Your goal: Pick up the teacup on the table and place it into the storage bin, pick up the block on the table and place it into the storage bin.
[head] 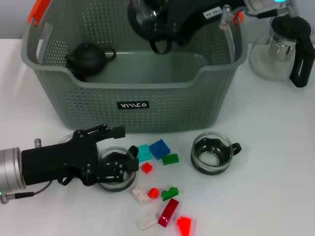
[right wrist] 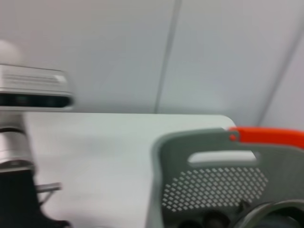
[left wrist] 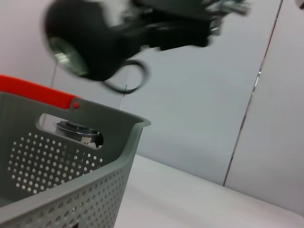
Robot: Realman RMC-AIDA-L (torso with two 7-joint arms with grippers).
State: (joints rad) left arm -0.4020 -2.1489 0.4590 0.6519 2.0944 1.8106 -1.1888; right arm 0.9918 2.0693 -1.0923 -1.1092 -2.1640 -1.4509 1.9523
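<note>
The bin (head: 133, 93) holds one dark teapot (head: 88, 58); right gripper (head: 147, 22) hangs above it pinching a teacup (head: 141, 14); left gripper (head: 115, 164), fingers spread above a second cup (head: 115, 169); a third cup (head: 212, 153) and ten blocks (head: 160, 148) lie on the tabletop (head: 275, 162).

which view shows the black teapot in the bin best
The head view: the black teapot sits whole inside the storage bin, at its far left corner, with handle and lid visible. The left wrist view shows the bin's wall and orange handle and the right gripper holding a cup above the bin, no teapot. The right wrist view shows dark shapes at the bin's edge that cannot be identified.
</note>
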